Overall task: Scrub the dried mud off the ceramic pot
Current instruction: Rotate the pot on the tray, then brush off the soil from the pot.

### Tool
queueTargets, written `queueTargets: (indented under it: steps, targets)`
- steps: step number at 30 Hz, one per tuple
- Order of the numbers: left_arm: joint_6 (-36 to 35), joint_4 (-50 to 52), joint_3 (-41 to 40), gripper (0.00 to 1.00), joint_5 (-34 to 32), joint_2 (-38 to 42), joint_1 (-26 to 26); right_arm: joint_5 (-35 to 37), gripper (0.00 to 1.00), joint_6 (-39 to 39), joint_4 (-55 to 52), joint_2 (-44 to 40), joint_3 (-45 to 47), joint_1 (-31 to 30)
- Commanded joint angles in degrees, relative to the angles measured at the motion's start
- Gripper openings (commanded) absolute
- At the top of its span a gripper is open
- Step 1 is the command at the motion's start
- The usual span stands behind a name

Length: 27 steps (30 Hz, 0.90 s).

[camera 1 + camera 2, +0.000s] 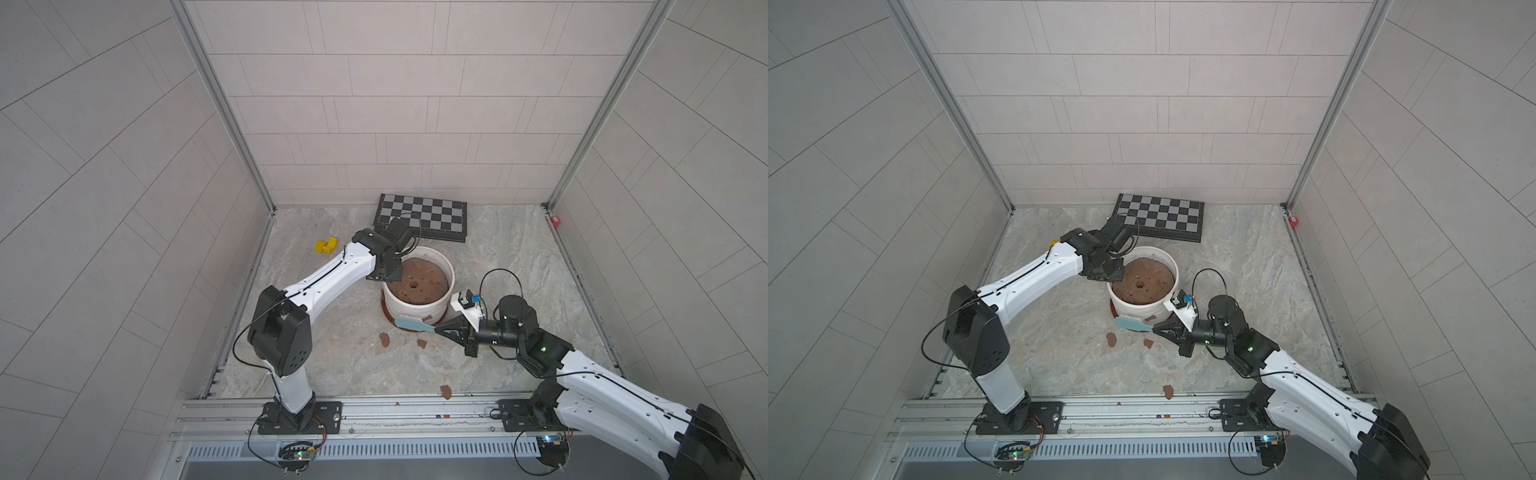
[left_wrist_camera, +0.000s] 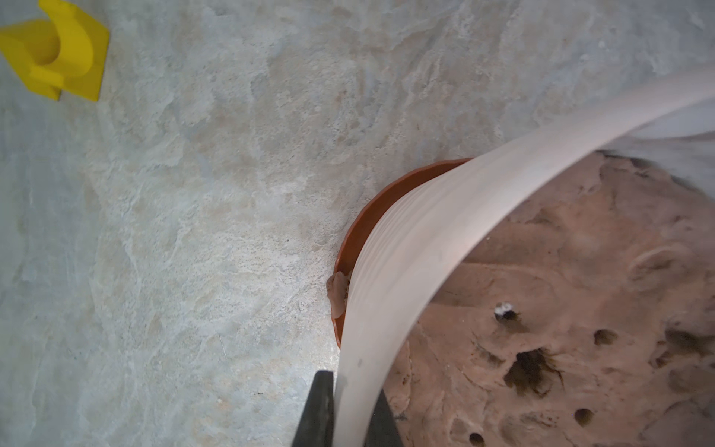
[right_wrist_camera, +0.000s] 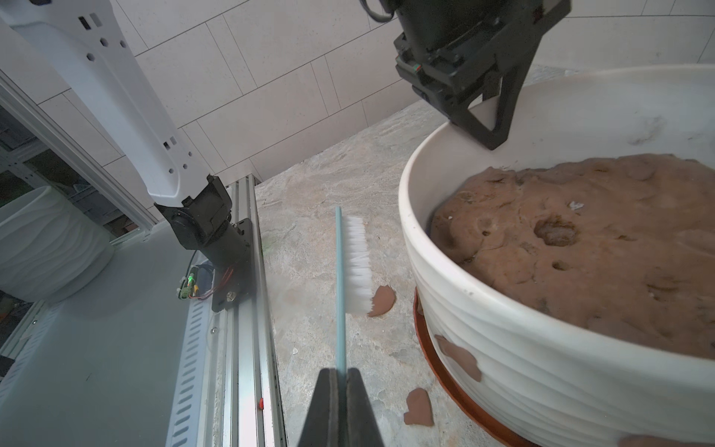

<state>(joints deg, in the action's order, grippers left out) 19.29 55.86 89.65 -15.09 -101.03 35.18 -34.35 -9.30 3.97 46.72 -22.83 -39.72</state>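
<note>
Clamping gripper (our left): we see the left gripper [image 1: 384, 274] pinching the rim of the ceramic pot [image 1: 415, 307] on the side away from our right arm. In the left wrist view one finger [image 2: 321, 410] lies tight against the outer wall and the other against the inner.
Brush-holding gripper (our right): the right gripper [image 3: 338, 387] is closed on the thin blue handle of the brush [image 3: 358, 267], which it grips edge-on.
Pot: we find it near the middle of the table [image 1: 498, 257], upright on a terracotta saucer [image 3: 437, 367], with a soil mound [image 3: 580, 240] inside it.
Brush: its white bristles point toward the pot's ribbed wall [image 3: 541, 367]. The right wrist view shows a clear gap between them. In both top views the head sits low by the near side of the pot [image 1: 1131, 322].
Dried mud on the pot: we count two reddish patches [image 3: 460, 358] stuck on the ribbed wall, one of them low, just above the saucer.
Dried mud off the pot: two chips [image 1: 384, 339] [image 1: 422, 343] lie on the table in front of the pot. A third [image 1: 446, 390] lies near the front rail. One pale chip [image 2: 336, 294] rests on the saucer's rim.
Behind the pot: a chessboard [image 1: 422, 216] lies at the back wall.
Beside our left arm: a yellow block [image 2: 58, 50] sits well apart from the pot.
</note>
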Motion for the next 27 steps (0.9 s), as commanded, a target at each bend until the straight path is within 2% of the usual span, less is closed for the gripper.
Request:
queueTargets:
  steps: [1,4,7,11,16,27]
  targets:
    - [-15.3,-0.5,2.3,0.0,7.6,-3.4,-0.9,2.0,0.0,1.7,-0.7,-0.2,-0.7,0.3]
    - [-19.7,0.7,4.1,0.0,10.0,-5.1,-2.0,2.5,0.0,2.5,-1.1,0.7,-1.1,0.4]
    - [-24.0,0.8,4.9,0.0,15.1,-5.5,-2.7,4.1,0.0,3.1,-0.6,1.3,-0.9,0.4]
    - [-26.9,0.1,5.2,0.0,16.3,-6.0,-3.2,4.6,0.0,3.8,0.9,2.8,-0.6,0.8]
    - [-27.8,0.0,5.7,0.0,18.5,-6.0,-3.5,7.1,0.0,4.4,2.8,3.8,0.1,1.0]
    - [-27.1,-0.4,5.5,0.0,17.8,-5.8,-4.3,9.6,0.0,2.5,5.0,6.7,3.0,0.9]
